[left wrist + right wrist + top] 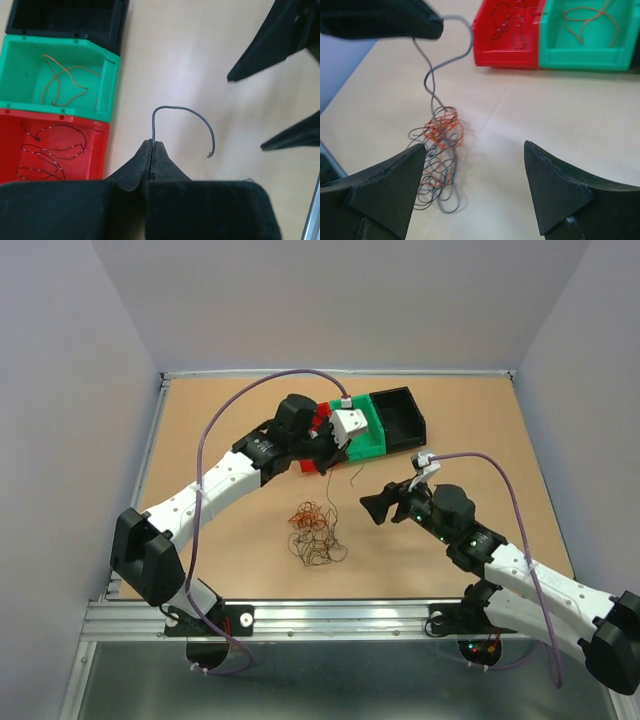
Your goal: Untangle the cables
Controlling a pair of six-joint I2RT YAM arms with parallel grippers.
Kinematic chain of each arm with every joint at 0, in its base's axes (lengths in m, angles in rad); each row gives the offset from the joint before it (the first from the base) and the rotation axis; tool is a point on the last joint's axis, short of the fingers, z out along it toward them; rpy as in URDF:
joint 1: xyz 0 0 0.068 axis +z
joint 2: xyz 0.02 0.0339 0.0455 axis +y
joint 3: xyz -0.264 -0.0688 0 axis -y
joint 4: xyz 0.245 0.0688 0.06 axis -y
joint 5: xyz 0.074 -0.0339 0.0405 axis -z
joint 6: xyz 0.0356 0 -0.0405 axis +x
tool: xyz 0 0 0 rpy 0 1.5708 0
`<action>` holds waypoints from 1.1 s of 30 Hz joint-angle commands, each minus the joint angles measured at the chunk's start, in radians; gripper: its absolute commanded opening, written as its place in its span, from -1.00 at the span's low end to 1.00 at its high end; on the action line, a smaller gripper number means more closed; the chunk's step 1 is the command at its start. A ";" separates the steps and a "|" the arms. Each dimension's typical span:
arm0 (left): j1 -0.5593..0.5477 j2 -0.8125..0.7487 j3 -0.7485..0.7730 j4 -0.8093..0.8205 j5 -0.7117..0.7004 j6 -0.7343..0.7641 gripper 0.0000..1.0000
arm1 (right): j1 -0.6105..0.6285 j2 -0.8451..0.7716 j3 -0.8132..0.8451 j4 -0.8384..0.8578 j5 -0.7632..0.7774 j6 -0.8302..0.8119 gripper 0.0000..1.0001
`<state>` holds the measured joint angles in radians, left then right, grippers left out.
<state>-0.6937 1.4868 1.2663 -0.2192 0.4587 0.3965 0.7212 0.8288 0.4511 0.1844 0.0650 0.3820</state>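
The left gripper [152,146] was pinched shut on one grey wire [200,117]; the right gripper [475,147] hung wide open, empty. Pulling could drag the whole unpinned tangle [440,145] along.

**Right wrist view.** The right gripper [475,192] fills the bottom corners of the frame, its two dark fingers [385,195] wide apart with nothing between them. Centre left, the cables [440,150] lie on the tan table [560,115] as a loose tangle of orange-red and dark loops. One grey wire [470,39] rises from the tangle in curves to the tip of the left gripper [432,27], upper left. Along the top edge stand a red bin [505,56] holding thin dark wire [507,22] and, touching its right side, a green bin [585,61] holding orange wire [585,20].
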 commanded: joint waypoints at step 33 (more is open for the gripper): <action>-0.023 0.046 0.999 -0.230 0.095 -0.370 -1.00 | 0.027 0.506 0.127 0.602 -0.367 -0.083 0.19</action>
<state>-0.7120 1.5311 2.1750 -0.4877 0.5411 0.0624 0.7349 1.3071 0.5213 0.7212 -0.2897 0.3096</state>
